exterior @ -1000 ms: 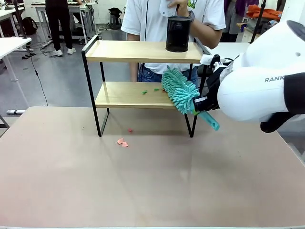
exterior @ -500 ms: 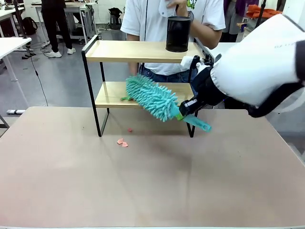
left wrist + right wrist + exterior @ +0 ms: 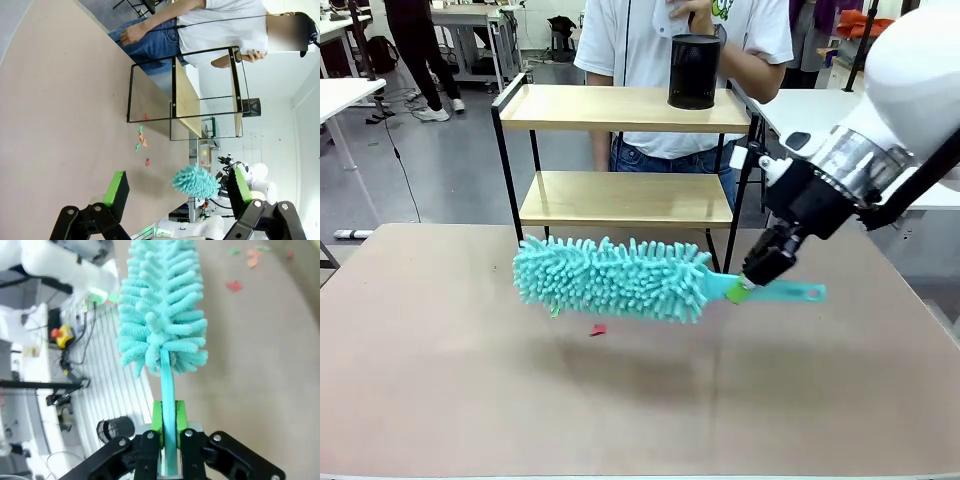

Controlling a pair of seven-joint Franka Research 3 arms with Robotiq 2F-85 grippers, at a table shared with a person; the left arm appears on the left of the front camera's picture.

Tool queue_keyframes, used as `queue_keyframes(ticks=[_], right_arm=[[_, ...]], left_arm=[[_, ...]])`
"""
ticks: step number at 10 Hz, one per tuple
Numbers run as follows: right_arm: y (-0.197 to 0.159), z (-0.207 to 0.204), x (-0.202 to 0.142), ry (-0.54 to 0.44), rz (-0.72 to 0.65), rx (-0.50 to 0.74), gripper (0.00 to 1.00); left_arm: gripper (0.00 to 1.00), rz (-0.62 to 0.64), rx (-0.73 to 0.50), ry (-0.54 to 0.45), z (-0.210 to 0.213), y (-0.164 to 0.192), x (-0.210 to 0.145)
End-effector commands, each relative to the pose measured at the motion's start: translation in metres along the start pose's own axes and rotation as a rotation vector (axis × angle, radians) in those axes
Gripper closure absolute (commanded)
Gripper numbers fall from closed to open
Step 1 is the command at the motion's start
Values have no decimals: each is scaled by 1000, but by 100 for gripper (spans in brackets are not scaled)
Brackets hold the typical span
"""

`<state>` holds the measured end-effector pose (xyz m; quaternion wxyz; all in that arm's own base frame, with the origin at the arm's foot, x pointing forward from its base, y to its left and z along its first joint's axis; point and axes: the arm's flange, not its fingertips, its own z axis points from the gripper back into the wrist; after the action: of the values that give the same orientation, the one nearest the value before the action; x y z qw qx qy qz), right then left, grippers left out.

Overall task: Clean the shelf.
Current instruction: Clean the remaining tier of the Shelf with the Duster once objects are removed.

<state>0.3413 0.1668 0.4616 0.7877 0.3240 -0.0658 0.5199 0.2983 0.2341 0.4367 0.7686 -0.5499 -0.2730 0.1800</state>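
The shelf [image 3: 620,200] stands at the table's far side, with two light wooden boards in a black frame; the left wrist view shows the shelf [image 3: 186,95] sideways. My right gripper [image 3: 748,286] is shut on the handle of a teal fluffy duster [image 3: 610,278], which hangs level just above the table in front of the shelf. In the right wrist view the duster [image 3: 162,310] rises straight out of the right gripper [image 3: 167,409]. My left gripper [image 3: 178,171] is open with nothing in it, well above the table.
A black mesh cup [image 3: 694,70] stands on the top board. A person [image 3: 650,40] stands right behind the shelf. Small paper scraps lie on the table: a red scrap [image 3: 598,329] under the duster, and several scraps [image 3: 142,143] near the shelf's feet.
The right arm swept the duster left along the lower board, then out and down over the table. The green scraps on that board are gone from it.
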Motion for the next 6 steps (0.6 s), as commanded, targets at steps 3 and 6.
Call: queue_keyframes(ticks=[3, 6], right_arm=[[-11, 22, -10, -23, -11, 65, 88], [-22, 76, -60, -62, -202, 285, 88]], left_arm=[[0, -11, -10, 6, 1, -2, -1], [0, -11, -10, 6, 1, -2, -1]])
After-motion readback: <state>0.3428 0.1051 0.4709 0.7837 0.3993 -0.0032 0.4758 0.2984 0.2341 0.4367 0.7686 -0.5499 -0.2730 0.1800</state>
